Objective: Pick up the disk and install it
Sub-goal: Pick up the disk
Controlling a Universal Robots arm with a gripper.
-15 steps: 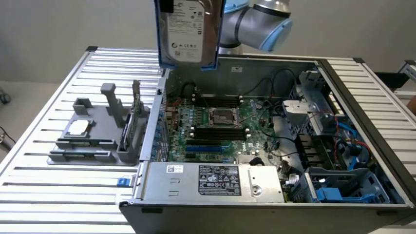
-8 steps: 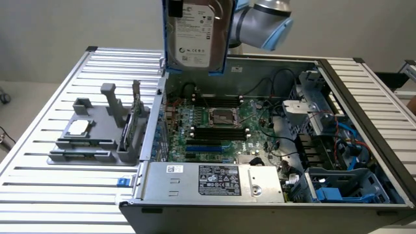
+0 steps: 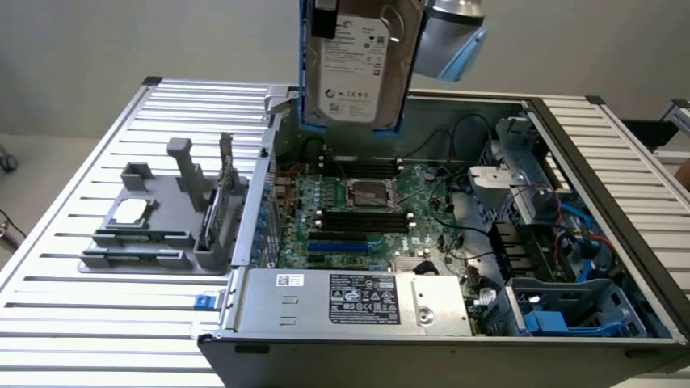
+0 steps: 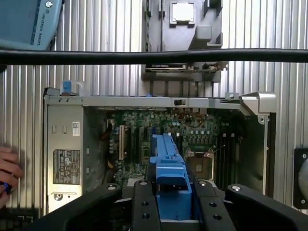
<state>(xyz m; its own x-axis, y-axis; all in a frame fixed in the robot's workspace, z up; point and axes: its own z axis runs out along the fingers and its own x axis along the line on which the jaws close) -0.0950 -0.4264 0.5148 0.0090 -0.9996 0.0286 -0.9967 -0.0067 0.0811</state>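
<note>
We're seeing the black pincer pinching the flat silver-grey disk with its white label and blue plastic carrier, held upright in mid-air right above the open grey computer case and its green motherboard, the case sitting on the ribbed metal surface.

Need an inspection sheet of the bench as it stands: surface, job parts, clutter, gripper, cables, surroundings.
Surface: slatted metal table, with an open computer case lying on it.
Job's things: disk in its blue carrier, hanging upright in the air above the case, not yet installed.
Clutter: grey holder carrying a small chip, on the exterior view's left of the case.
Grippers: gripper shut on the disk's blue carrier.
Cables: black cable stretched across in front of the wrist camera; wires inside the case.
Surroundings: a hand beside the case, near the power supply.
</note>
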